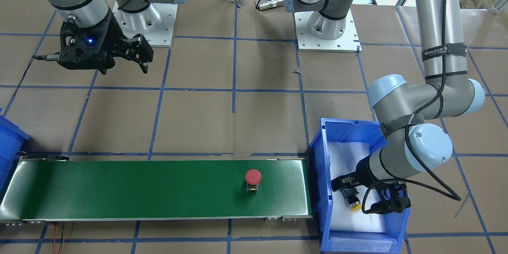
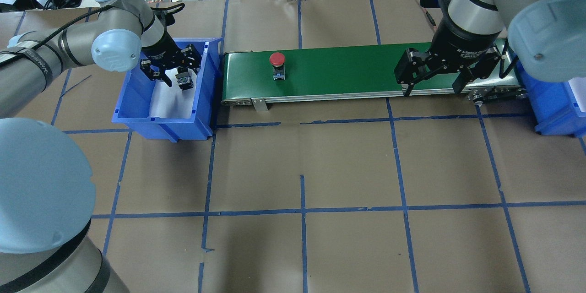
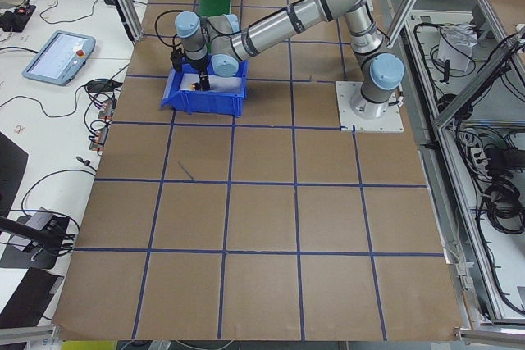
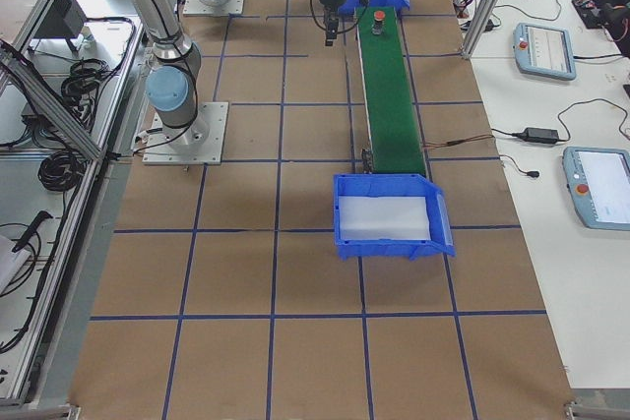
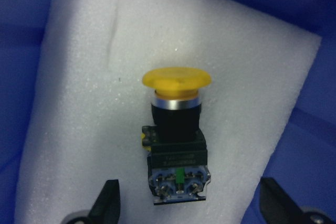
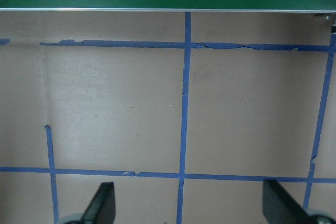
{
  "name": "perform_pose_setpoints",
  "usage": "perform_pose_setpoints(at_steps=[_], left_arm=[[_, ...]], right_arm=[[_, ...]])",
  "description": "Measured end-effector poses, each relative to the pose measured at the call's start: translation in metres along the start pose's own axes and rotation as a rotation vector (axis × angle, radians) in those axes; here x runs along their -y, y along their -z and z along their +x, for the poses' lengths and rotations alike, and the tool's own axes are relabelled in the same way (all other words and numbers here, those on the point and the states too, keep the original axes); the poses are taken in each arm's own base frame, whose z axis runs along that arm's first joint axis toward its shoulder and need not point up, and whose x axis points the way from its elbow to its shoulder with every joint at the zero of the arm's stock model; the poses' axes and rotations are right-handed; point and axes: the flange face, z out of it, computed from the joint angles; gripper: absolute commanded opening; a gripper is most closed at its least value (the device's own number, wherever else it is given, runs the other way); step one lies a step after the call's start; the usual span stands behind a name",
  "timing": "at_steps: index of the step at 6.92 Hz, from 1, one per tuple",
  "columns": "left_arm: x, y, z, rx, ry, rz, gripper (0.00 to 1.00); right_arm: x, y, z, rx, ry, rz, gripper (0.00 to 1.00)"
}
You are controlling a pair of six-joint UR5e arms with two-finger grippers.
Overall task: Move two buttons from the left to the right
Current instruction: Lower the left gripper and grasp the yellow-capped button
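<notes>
The yellow-capped button (image 5: 177, 129) lies on its side on white foam in the blue bin (image 2: 165, 123) at the robot's left; it also shows in the front view (image 1: 354, 203). My left gripper (image 5: 194, 208) is open low in that bin, a finger on each side of the button's body, not touching it. The red-capped button (image 1: 253, 177) stands upright on the green conveyor belt (image 1: 139, 190), near the belt's left-bin end (image 2: 277, 60). My right gripper (image 2: 431, 92) is open and empty, hanging high over the bare table between the belt and the arm bases.
A second blue bin (image 2: 556, 110) with white foam stands at the belt's right end. Brown paper with blue tape lines (image 6: 184, 103) covers the table. The two arm bases (image 1: 327, 27) are bolted at the robot's side.
</notes>
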Motion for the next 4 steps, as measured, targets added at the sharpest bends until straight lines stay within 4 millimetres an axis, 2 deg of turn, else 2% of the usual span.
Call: perform_pose_setpoints(at_steps=[4], left_arm=[[0.0033, 0.0011, -0.0090, -0.001, -0.013, 0.007, 0.82]], right_arm=[[0.0008, -0.0012, -0.0001, 0.000, -0.001, -0.002, 1.00]])
